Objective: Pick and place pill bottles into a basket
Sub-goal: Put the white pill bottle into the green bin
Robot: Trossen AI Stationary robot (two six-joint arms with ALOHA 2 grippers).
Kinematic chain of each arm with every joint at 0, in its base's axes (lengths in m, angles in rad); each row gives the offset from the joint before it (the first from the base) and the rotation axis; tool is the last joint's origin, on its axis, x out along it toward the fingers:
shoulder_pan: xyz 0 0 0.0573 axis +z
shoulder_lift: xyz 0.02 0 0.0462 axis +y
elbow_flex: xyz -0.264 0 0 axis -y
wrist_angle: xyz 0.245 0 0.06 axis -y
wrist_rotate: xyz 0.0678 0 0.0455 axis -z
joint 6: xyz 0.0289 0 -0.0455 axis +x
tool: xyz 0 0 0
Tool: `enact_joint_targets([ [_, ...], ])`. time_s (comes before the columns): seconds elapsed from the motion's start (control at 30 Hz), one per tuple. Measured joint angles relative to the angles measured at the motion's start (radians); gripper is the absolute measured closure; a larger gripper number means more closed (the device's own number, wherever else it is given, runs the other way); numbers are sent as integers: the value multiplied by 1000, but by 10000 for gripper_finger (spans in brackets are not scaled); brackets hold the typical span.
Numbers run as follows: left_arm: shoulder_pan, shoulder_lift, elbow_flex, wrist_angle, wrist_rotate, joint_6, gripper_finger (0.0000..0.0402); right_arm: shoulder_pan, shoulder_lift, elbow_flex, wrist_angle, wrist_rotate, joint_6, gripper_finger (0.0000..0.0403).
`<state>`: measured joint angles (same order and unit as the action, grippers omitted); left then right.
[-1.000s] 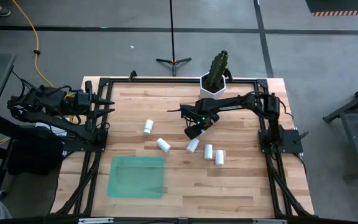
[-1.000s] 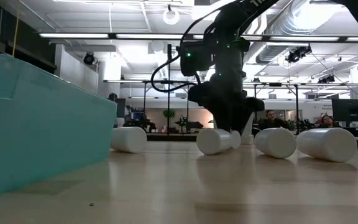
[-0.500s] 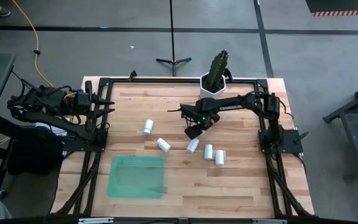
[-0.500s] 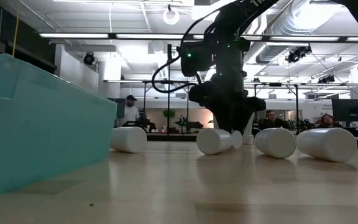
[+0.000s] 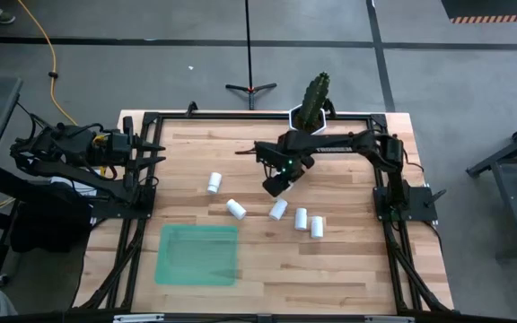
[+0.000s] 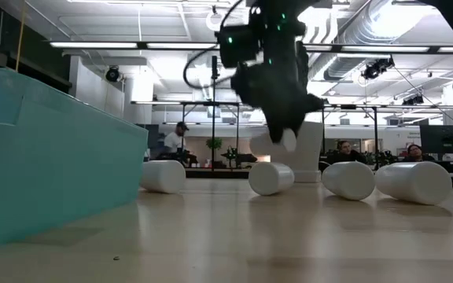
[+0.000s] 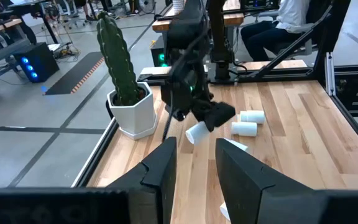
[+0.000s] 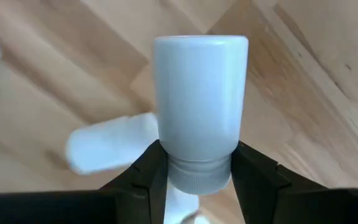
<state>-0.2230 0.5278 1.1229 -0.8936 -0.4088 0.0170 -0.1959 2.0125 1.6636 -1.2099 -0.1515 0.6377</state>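
Note:
My right gripper [image 5: 276,186] is over the middle of the table, raised and shut on one white pill bottle [image 8: 201,102], which also shows in the low view [image 6: 287,141] and the left wrist view [image 7: 196,133]. Several more white bottles lie on their sides on the wood: one [image 5: 214,183], one [image 5: 235,209], one [image 5: 278,210], and a close pair [image 5: 309,222]. The green tray [image 5: 197,255] lies flat at the near left, with nothing in it. My left gripper [image 5: 160,154] waits open at the table's left edge. My right gripper pinches the bottle at its ribbed cap end [image 8: 194,173] between its two fingers, one on each side. The fingers slant down from the table's right and far side. The bottle's body sticks out past the fingertips, tilted, and is lifted clear of the table.
A white hexagonal pot with a cactus [image 5: 311,117] stands at the far edge, just behind my right arm. Bare wood lies between the bottles and the tray. The tray's wall [image 6: 53,157] fills the left of the low view. People show in the room beyond.
My right gripper has gone up and a little toward the far edge, with the bottle in its fingers. The bottle, down at table height a second ago, now hangs clear of the wood. The other bottles have stayed where they were.

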Motion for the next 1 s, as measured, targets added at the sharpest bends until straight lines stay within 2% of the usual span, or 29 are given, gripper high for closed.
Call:
enact_joint_targets([
  [0.27, 0, 0, 0, 0, 0, 0, 254, 6, 0, 290, -197, -62, -101, 266],
  [0.43, 0, 0, 0, 0, 0, 0, 254, 19, 0, 435, -198, -202, -115, 267],
  [0.57, 0, 0, 0, 0, 0, 0, 254, 34, 0, 505, -91, -403, -105, 267],
  [0.73, 0, 0, 0, 0, 0, 0, 254, 64, 0, 529, 150, -627, 19, 268],
  [0.87, 0, 0, 0, 0, 0, -5, 254, 91, 0, 509, 313, -728, 125, 268],
  [1.0, 0, 0, 0, 0, 1, -28, 254, 115, 1, 468, 339, -788, 194, 268],
])
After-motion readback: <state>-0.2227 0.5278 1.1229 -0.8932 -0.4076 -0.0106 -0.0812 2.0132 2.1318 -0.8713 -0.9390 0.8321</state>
